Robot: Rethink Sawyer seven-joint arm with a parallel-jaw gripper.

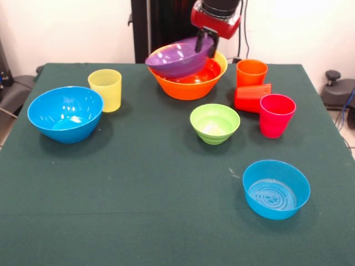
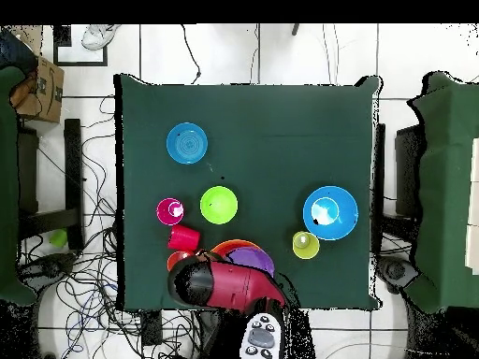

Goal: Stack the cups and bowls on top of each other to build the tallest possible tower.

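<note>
Red arm (image 2: 224, 283) overhangs the purple bowl (image 2: 251, 258), beside the yellow cup (image 2: 305, 245).

The table (image 1: 138, 210) has a dark green cloth over it. Top-down, there's a cardboard box (image 2: 39, 91) off one corner, loose black cables (image 2: 89, 299) snaking over the white tiled floor (image 2: 281, 51), and green-covered furniture (image 2: 447, 187) opposite.

Five bowls (image 1: 65, 113), four cups (image 1: 105, 89).
</note>
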